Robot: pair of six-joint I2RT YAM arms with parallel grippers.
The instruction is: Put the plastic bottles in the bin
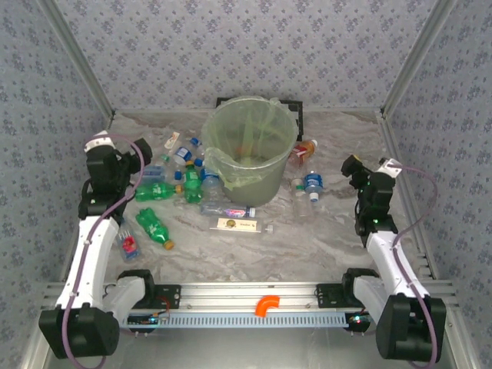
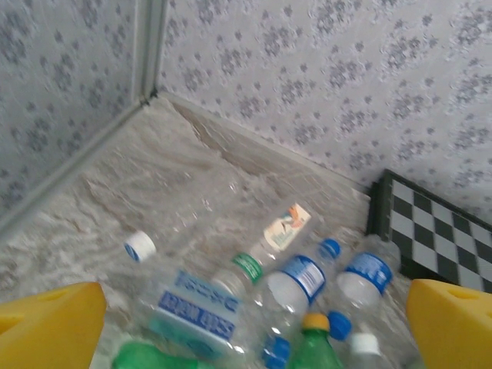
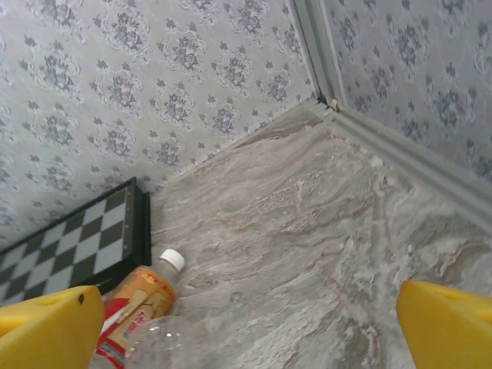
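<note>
My left gripper [image 1: 141, 151] was wide open and held nothing. The bottles [image 1: 181, 178] lay in a heap just beside it, at about 4 o'clock, next to the bin [image 1: 261, 178]. One green bottle [image 1: 156, 191] lay pointing 9 to 3. My right gripper [image 1: 352, 168], also open and empty, had fewer bottles near it.
</note>
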